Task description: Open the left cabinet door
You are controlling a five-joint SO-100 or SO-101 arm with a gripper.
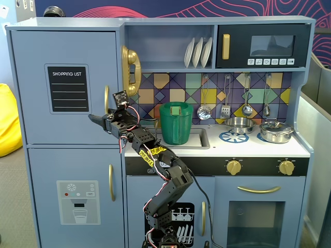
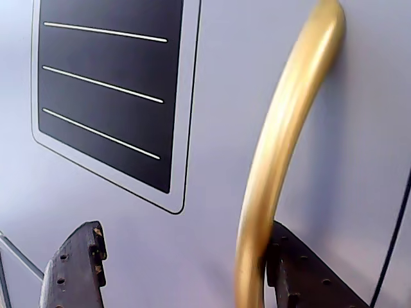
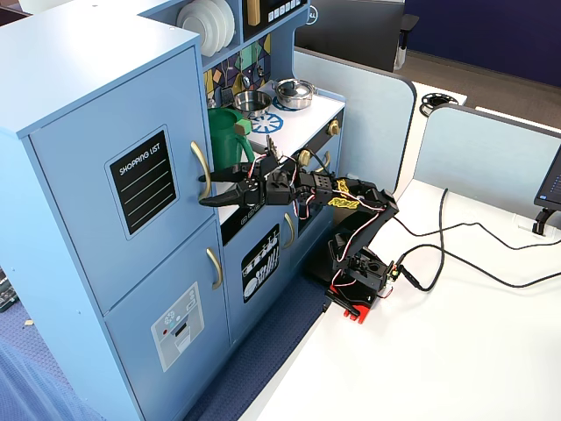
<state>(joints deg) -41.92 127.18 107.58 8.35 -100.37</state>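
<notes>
In the wrist view, two dark, pitted gripper fingers (image 2: 74, 269) rise from the bottom edge, spread apart. A curved gold bar handle (image 2: 276, 160) runs down between them, close against the right finger, though contact cannot be confirmed. Behind it is the large blue-grey rectangular cabinet door (image 2: 212, 244), closed, with the lower lines of its black chalkboard panel (image 2: 109, 83) at upper left.

In a fixed view from the front, the black jointed robot arm (image 1: 165, 170) with yellow tape and loose wires reaches up and left from its base at the bottom centre. Its open gripper (image 1: 101, 120) sits at the lower part of the handle (image 1: 106, 98), on the right edge of the door (image 1: 31, 88), which occupies the upper left of the toy kitchen. The panel reads "SHOPPING LIST" (image 1: 68, 88).

Below is a second blue door with a white ice and water dispenser graphic (image 1: 78, 202). Behind the arm's base is a small door with a dishwasher picture (image 1: 185, 219).

Further back, a green jug (image 1: 176, 123) stands in the sink just beside the arm's elbow. A gold toy telephone (image 1: 130, 70) hangs above the gripper. Three white plates (image 1: 199, 52) stand on a shelf, four utensils (image 1: 235, 98) hang on the tiled wall, and two steel pots (image 1: 258, 128) sit on the hob. A black microwave (image 1: 264, 46) fills the top right corner.

In the other fixed view, the arm's base (image 3: 359, 272) stands on a white table (image 3: 456, 351).
</notes>
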